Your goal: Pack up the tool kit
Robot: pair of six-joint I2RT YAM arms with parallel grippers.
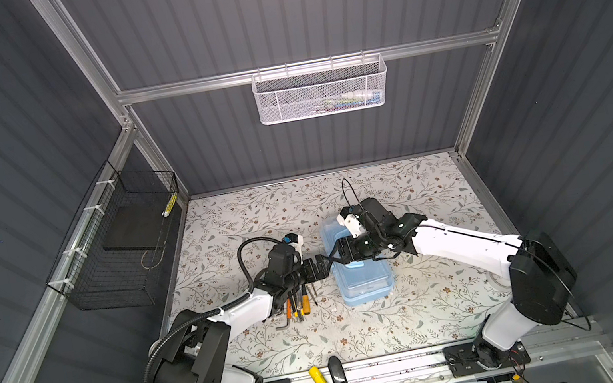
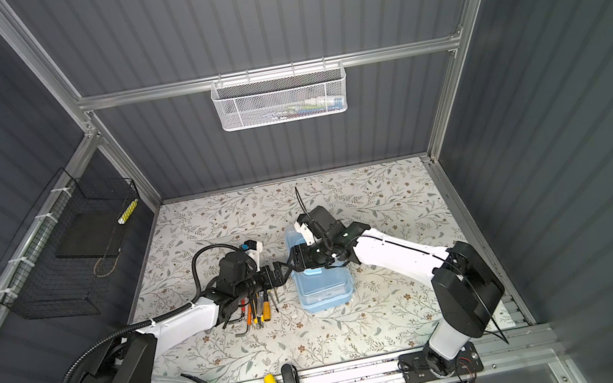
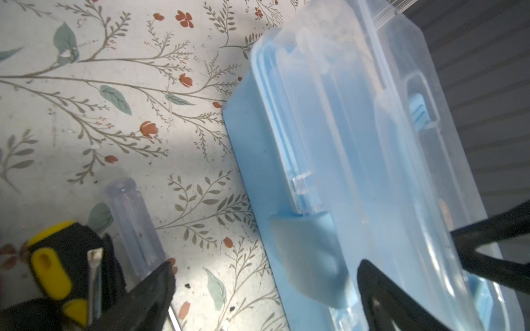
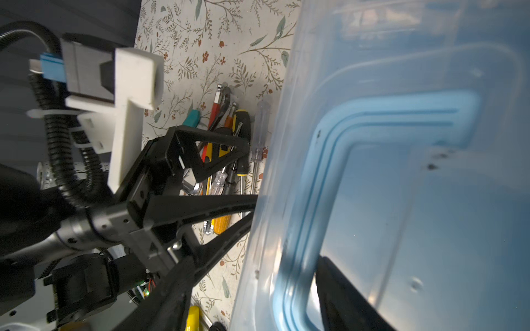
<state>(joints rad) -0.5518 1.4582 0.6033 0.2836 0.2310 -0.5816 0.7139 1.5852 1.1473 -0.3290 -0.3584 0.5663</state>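
Two claws meet at the 9 o'clock edge of the light-blue case [image 1: 366, 281], which sits near the centre of the floral surface [image 1: 441, 304].

Left claw [image 1: 322, 268]: fingers fully spread, gripping nothing. In the right wrist view one fingertip reaches the lid's side wall.

Right claw [image 1: 336, 258]: fingers apart, straddling the edge of the clear lid [image 3: 358, 129]. One finger shows through the plastic. Contact with the lid cannot be confirmed.

Blue handle [image 4: 387, 114]: visible at the lid.

Loose tools [image 1: 298, 305]: heaped just beside the case at its 8 o'clock, under the left wrist. Identified in the heap:
- clear-handled screwdriver [image 3: 132, 226]
- yellow-black handle [image 3: 54, 266]
- teal tool [image 4: 192, 117]
- hex key [image 1: 285, 323]
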